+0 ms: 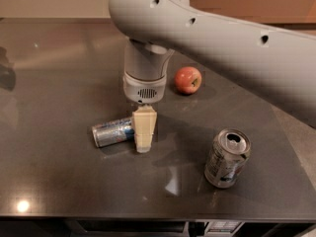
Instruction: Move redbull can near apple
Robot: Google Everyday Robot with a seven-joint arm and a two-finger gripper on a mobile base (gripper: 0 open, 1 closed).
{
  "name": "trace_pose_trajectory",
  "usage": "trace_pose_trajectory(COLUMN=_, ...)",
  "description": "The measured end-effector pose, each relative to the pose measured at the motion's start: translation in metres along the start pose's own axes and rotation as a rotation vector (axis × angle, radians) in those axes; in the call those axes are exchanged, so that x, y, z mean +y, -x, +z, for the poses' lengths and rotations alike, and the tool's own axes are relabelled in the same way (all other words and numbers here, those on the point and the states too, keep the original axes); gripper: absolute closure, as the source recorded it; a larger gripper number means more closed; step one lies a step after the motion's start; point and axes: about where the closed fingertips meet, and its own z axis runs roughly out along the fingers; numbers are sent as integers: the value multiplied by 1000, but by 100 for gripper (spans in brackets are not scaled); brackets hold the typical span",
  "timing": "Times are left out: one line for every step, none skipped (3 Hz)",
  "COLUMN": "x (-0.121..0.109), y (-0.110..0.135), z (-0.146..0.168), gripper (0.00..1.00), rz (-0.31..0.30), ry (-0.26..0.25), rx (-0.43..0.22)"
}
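Observation:
The redbull can (111, 132) lies on its side on the dark table (54, 63), left of centre, its long axis running left to right. My gripper (144, 132) hangs straight down from the grey arm and stands at the can's right end, hiding that end. The tip reaches down to about the table's surface. The apple (187, 79), red-orange with a yellowish patch, sits farther back and to the right, about a can's length from the redbull can and apart from the gripper.
A wider dented silver-white can (227, 158) stands upright at the front right. The grey arm (217, 43) spans the upper right of the view. The table's front edge (148, 216) runs along the bottom.

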Motion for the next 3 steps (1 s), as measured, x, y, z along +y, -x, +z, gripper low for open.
trace_pose_trajectory(x=6, y=5, z=2, gripper=41, rz=-8, ry=5, rx=-5)
trace_pose_trajectory(x=11, y=9, z=0, gripper=64, rz=-11, ry=8, rx=-10)
trace_pose_trajectory(x=17, y=6, z=-18, gripper=88, rz=-6, ry=-4, rx=-24)
